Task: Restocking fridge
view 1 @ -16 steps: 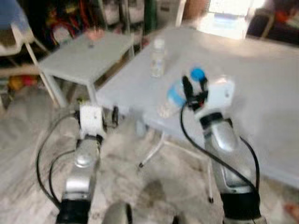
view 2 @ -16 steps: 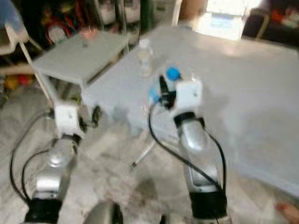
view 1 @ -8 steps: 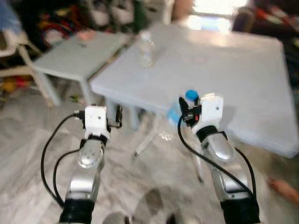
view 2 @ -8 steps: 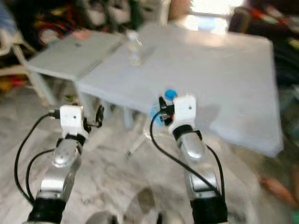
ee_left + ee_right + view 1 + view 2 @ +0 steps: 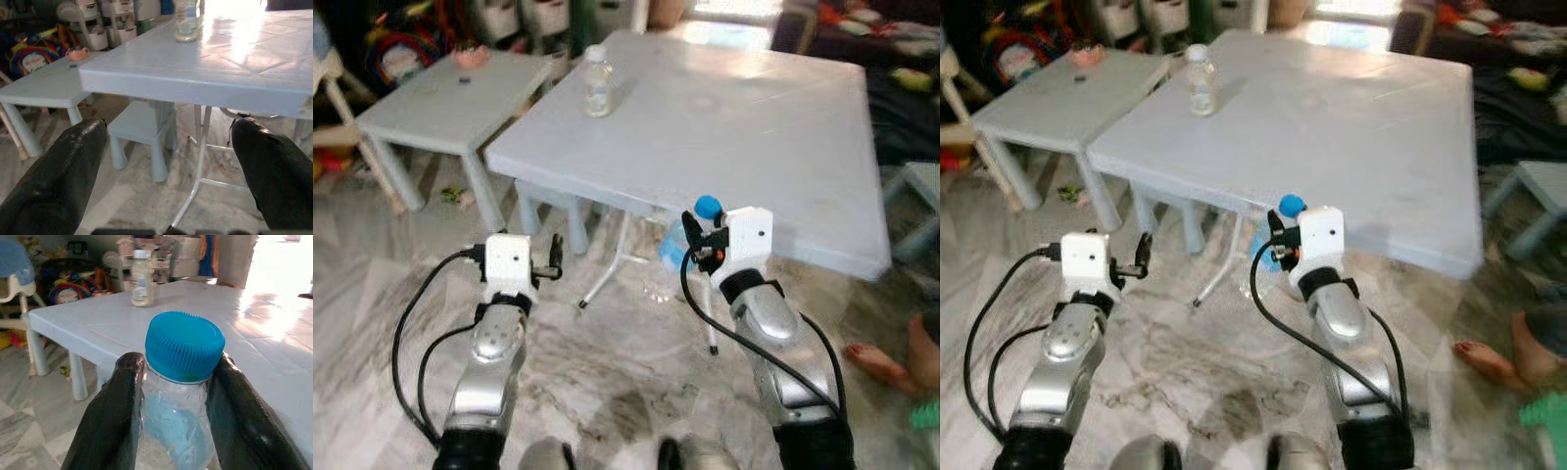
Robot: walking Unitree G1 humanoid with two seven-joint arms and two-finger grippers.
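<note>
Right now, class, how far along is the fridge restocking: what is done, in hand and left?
Done: one blue-capped bottle is off the table, clamped in the right pincer. In hand: carrying it. Left: the white-capped bottle stands on the table; the left pincer is open and empty. No fridge in view, so nothing looks stocked.

Head down, wrists forward (shared table (image 5: 783, 127))

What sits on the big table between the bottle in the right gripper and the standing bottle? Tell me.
Nothing: the right wrist view shows bare tabletop from the held bottle in the right gripper to the standing bottle.
</note>
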